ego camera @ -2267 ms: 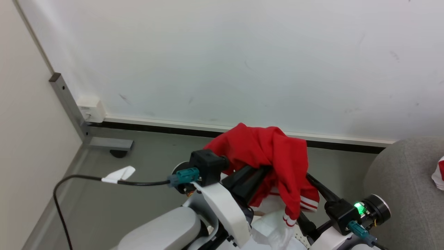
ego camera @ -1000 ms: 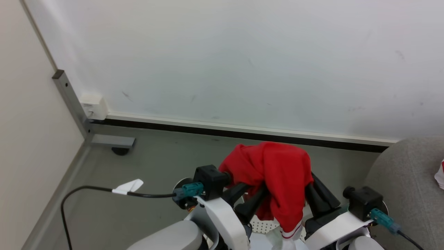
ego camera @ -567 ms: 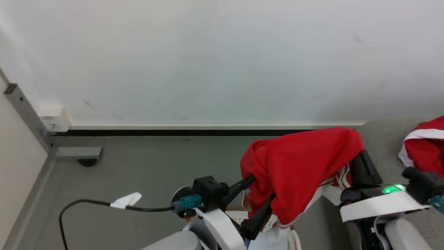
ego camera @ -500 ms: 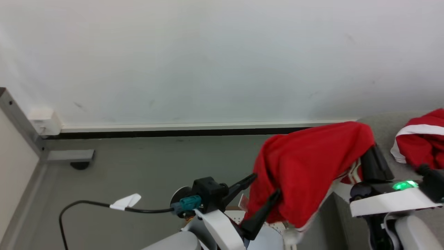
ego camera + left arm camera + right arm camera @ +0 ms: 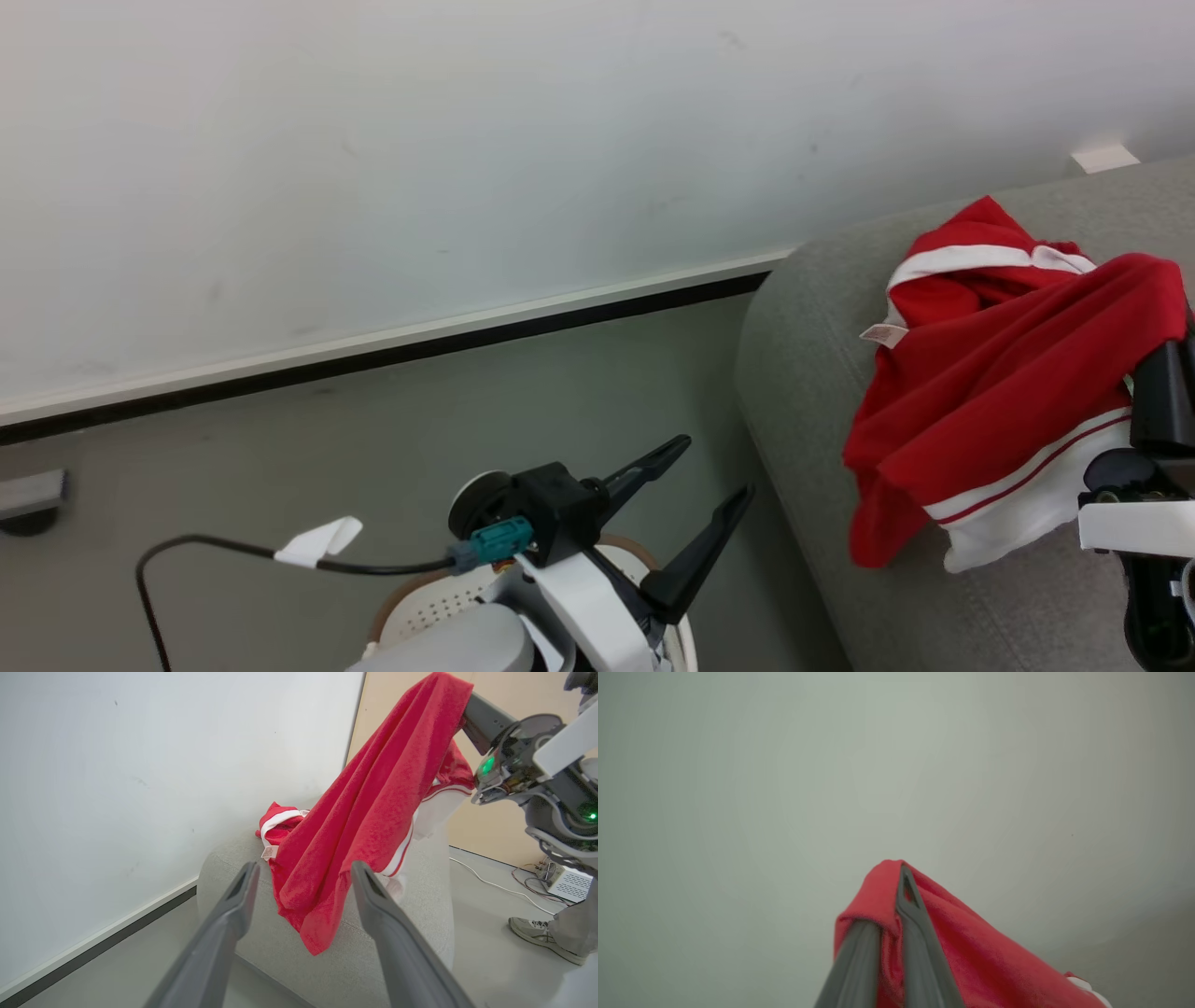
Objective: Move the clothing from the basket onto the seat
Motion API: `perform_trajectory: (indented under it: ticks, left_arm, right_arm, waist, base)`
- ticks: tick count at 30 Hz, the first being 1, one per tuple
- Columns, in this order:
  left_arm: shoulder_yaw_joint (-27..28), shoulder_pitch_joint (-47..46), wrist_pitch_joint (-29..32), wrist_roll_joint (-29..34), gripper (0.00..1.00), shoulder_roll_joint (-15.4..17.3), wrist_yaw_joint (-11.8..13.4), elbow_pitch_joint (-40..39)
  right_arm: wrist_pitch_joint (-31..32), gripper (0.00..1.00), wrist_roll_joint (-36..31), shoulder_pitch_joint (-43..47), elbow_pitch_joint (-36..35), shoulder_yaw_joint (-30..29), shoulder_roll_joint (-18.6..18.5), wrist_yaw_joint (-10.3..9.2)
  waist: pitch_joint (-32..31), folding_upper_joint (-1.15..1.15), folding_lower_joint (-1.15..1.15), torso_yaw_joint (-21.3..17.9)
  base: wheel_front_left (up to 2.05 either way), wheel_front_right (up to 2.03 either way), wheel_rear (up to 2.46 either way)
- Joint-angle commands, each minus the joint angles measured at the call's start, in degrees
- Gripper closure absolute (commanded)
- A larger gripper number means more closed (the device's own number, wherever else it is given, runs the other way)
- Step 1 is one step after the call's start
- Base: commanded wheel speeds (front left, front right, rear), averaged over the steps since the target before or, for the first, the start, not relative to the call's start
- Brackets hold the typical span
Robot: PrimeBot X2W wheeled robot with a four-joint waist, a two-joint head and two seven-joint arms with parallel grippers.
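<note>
Since a second ago the clothing had come free of my left gripper and hung over the seat, pinched in the closed right gripper. My left gripper stood wide open and empty near the basket. I counted two red garments; the second garment lay on the seat. My left wrist view added a person's shoe.

Open way: bare grey floor between the white wall and the large light grey upholstered seat, ahead of the spread left hand.
Barrier: bright red white-striped clothing hangs over the seat from the clamped right hand.
Underneath: oval cream perforated basket under the left hand's wrist.
</note>
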Motion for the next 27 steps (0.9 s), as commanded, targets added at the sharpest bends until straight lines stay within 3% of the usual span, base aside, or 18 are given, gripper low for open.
perform_trajectory:
  ticks: [1, 8, 17, 27]
  left_arm:
    - [0.03, -0.50, -0.10, 0.86, 0.00, 0.36, -0.18, -0.30]
    - [0.05, -1.36, -0.30, 2.39, 0.00, 0.78, -0.51, -0.63]
    - [-0.30, -2.39, 0.02, 3.23, 0.00, 1.54, -0.71, -0.70]
    - [-0.14, -4.08, 0.20, 4.29, 0.00, 1.81, -0.45, -1.37]
  right_arm:
    - [0.97, 1.00, -1.02, 1.39, -2.20, -1.47, 0.63, -0.13]
    - [3.89, 1.00, -2.59, 4.22, -8.18, -4.42, 2.86, -0.13]
    - [4.77, 1.00, -3.75, 3.33, -10.15, -4.64, 4.18, -0.12]
    - [6.45, 1.00, -4.62, -6.55, -11.05, -7.83, -0.75, -0.13]
  waist:
    - [1.60, 0.00, 0.00, -3.70]
    - [3.34, 0.00, 0.00, -7.10]
    - [5.23, 0.00, 0.00, -7.69]
    - [8.68, 0.00, 0.00, -6.42]
  base:
    - [0.00, 0.00, 0.00]
    - [0.00, 0.00, 0.00]
    - [0.00, 0.00, 0.00]
    - [0.00, 0.00, 0.00]
